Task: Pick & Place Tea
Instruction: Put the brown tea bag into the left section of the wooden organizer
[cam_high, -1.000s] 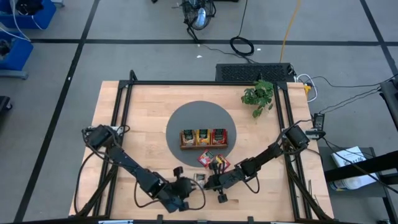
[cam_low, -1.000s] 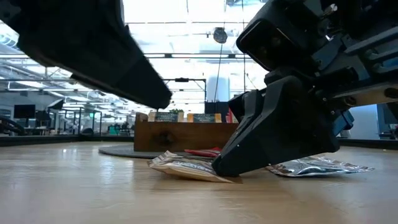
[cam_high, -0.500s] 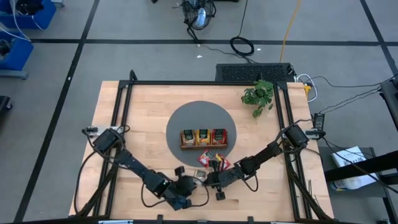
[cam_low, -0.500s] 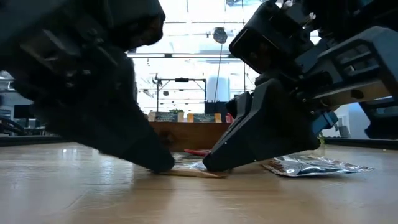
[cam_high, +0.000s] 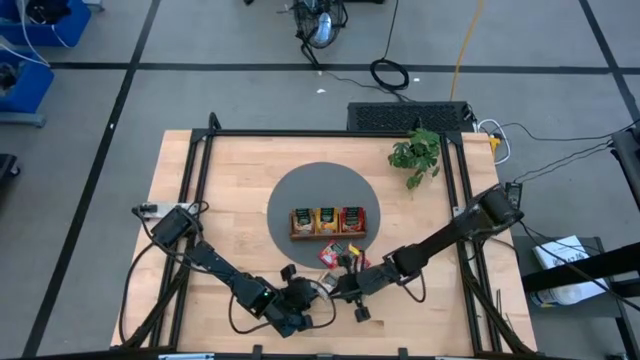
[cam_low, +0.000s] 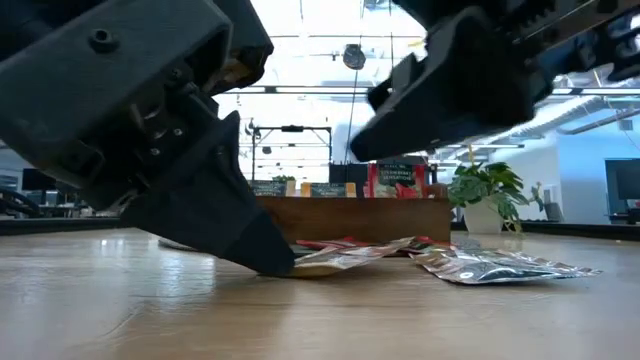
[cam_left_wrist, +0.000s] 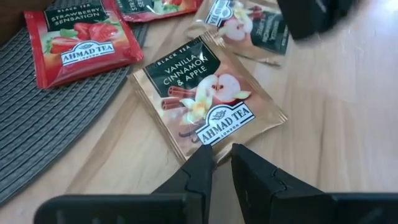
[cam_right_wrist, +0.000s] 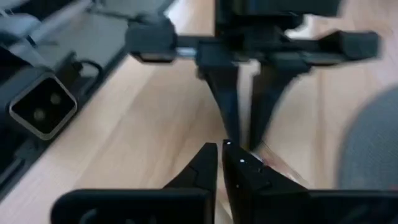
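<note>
While I'm stood here watching, both arms are crowded together at the bottom middle of the high view, on the near edge of the table (cam_high: 220, 200). The left gripper (cam_left_wrist: 222, 155) has its tip down on the wood, right at the corner of a tan sachet (cam_left_wrist: 205, 99) labelled vanilla, cinnamon & apple. Honestly I can't tell whether it's actually pinching that corner or just touching it. From the low view that same sachet (cam_low: 340, 260) lies flat-ish on the table with its near edge meeting the gripper tip.

The right gripper (cam_right_wrist: 219, 152) sits just beside the left one, pointing straight at it. It's lifted off the table in the low view, with its two fingers squeezed almost together and nothing between them.

Where the rest of the tea is: a red strawberry sachet (cam_left_wrist: 84, 40) lies at the upper left of the left wrist view, half on the dark round mat (cam_left_wrist: 37, 124). Another vanilla-type sachet (cam_left_wrist: 249, 25) sits at the top of that view, touching the tan one. A crinkly silver-looking sachet (cam_low: 500, 265) shows lower right in the low view. More sachets stand upright in the wooden tray (cam_high: 327, 236) in the middle of the mat, sorted tan, yellow, red. A little plant (cam_high: 415, 152) sits upper right on the table.
</note>
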